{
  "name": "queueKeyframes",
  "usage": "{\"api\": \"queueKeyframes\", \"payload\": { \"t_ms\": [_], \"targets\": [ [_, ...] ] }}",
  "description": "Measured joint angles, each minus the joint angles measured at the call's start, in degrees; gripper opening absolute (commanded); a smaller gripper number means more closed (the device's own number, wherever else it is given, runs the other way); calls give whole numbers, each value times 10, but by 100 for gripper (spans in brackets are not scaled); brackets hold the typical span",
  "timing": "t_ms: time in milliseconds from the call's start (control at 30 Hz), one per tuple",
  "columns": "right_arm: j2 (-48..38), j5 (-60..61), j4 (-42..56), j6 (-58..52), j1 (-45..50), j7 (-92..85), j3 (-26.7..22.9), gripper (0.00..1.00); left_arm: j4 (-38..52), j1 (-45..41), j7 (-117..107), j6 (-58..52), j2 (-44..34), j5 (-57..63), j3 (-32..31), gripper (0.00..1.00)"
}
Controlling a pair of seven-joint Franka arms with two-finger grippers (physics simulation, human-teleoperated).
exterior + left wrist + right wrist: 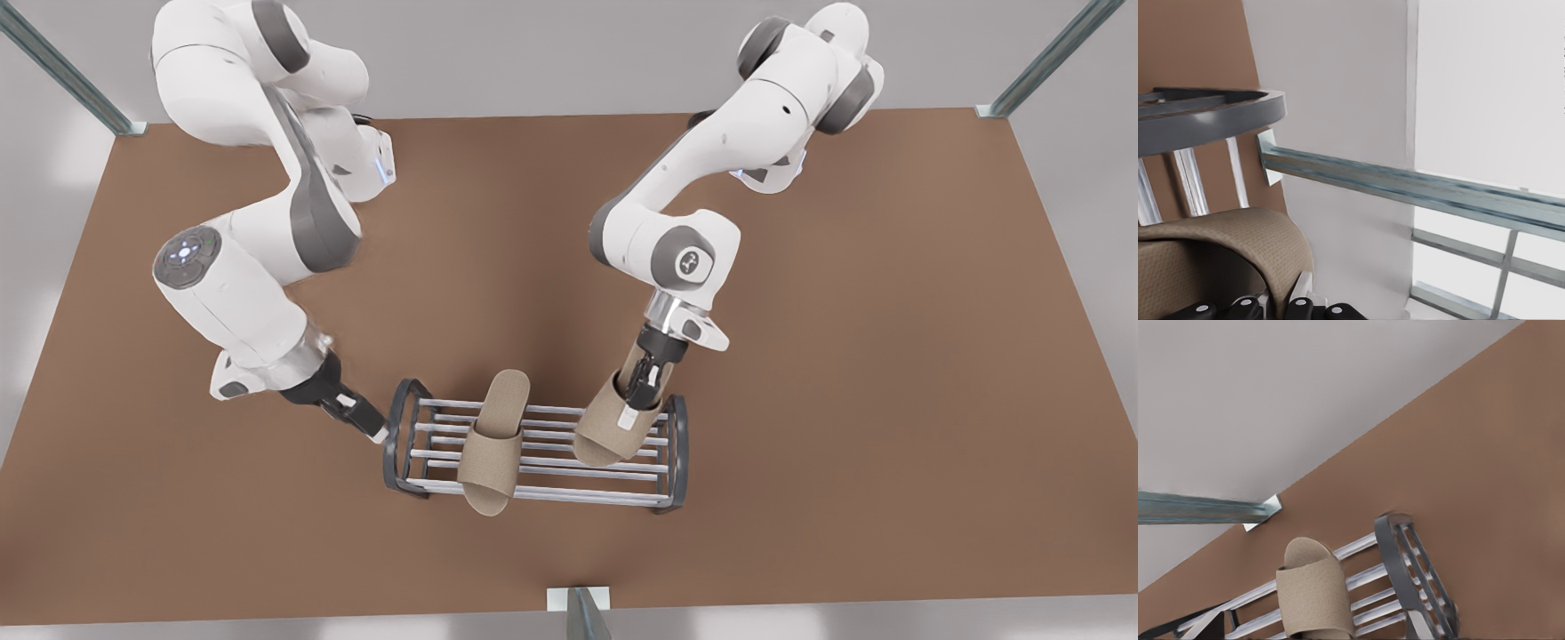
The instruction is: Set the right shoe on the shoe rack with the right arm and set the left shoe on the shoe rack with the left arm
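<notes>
The shoe rack (556,474) stands on the brown table near its front edge. The right shoe (492,444), a beige slipper, lies flat across the rack's top bars; the right wrist view has this slipper (1313,597) beside the rack's dark end frame (1405,567). My right gripper (373,428) hangs open and holds nothing, just outside the rack's end at the front view's left. The left shoe (612,418) is tilted, toe down, over the rack's other end, with my left gripper (637,398) shut on its strap (1218,260). The rack's arched frame (1211,117) is close by.
The brown table (889,356) spreads wide on both sides of the rack. Metal posts (1040,62) stand at the back corners, and a bracket (578,603) sits at the middle of the front edge. Both arms' elbows lean in above the table's back half.
</notes>
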Motion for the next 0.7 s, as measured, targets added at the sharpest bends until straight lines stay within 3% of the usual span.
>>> {"api": "queueKeyframes", "payload": {
  "t_ms": [100,267,467,533,633,700],
  "targets": [
    [-7,-67,8,-85,-45,-104,-69,100,-1,-4,-7,-3,4,18,2,100],
    [-137,-59,-50,-201,-46,-232,-82,100,-1,-9,-16,-2,3,29,3,100],
    [-159,-23,-80,-258,-61,-337,-87,100,-2,-8,-20,4,2,29,2,100],
    [-159,-19,-80,-267,-60,-365,-87,100,-19,0,-21,5,-46,13,2,100],
    [-158,-15,-79,-276,-57,-401,-87,100,-64,54,-21,7,-184,0,-14,100],
    [-158,-14,-79,-280,-58,-422,-87,100,-71,108,-18,8,-223,73,-24,100]
  ]
}}
